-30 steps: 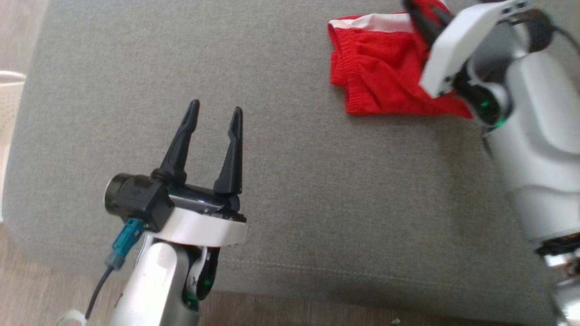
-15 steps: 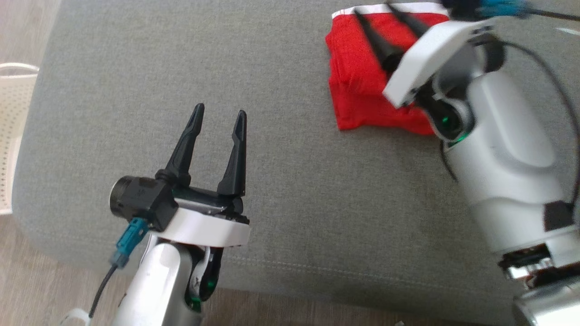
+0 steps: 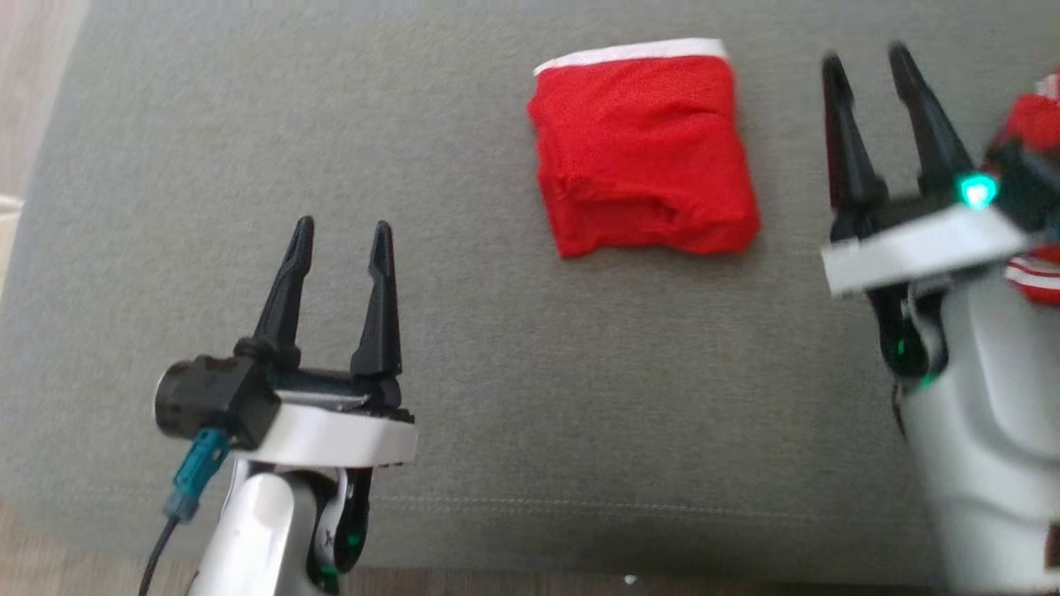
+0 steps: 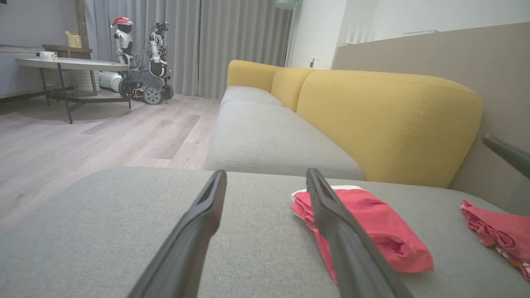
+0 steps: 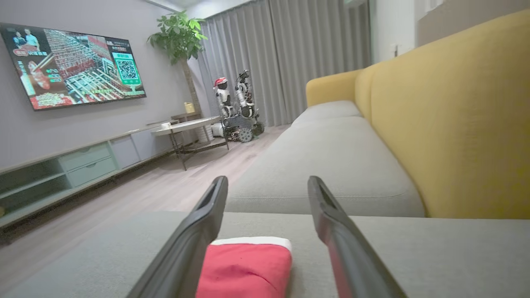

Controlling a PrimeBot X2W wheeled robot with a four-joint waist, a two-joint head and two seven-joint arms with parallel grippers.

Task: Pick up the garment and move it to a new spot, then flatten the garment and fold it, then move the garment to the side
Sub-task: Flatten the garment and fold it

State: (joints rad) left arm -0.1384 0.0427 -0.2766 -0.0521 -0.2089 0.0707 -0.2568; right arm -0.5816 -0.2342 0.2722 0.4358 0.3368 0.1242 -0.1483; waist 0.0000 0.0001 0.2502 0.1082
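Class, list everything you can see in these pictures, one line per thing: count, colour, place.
Cushion: one, grey, under both garments.
Folded garment: one, red with a white edge, middle of the cushion.
Crumpled garment: one, red with striped trim, at the cushion's right end.
Backrest sections: three, yellow, along the sofa.
Round table: one, pale, on the wood floor.
Television: one, switched on, on the wall.
Plant: one, green, beside the curtains.
Robot in a red hat: one, white, by the curtains.
Left tool: one, dark, open, over the cushion's near left.
Right tool: one, dark, open, right of the folded garment.
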